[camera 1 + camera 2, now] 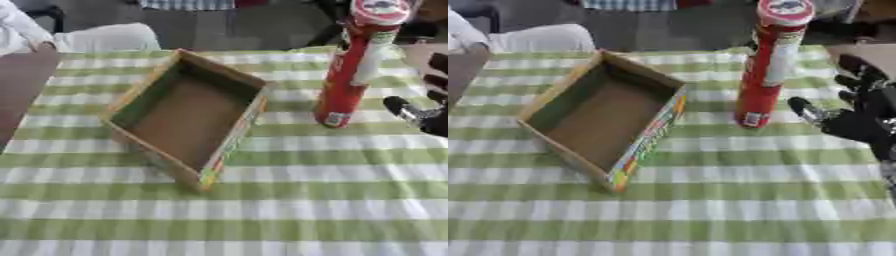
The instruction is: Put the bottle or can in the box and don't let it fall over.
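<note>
A tall red can (354, 65) with a red and white lid stands upright on the table, right of centre. To its left lies an open cardboard box (188, 112), shallow, brown inside, with nothing in it. My right hand (859, 112) hovers just right of the can's lower half, apart from it, with its thumb pointing toward the can and its fingers spread and open. My left hand shows in neither view.
The table carries a green and white striped cloth (306, 200) with bare room in front of the box and can. A person's white sleeve (17, 27) and pale trousers show at the far left edge, off the table.
</note>
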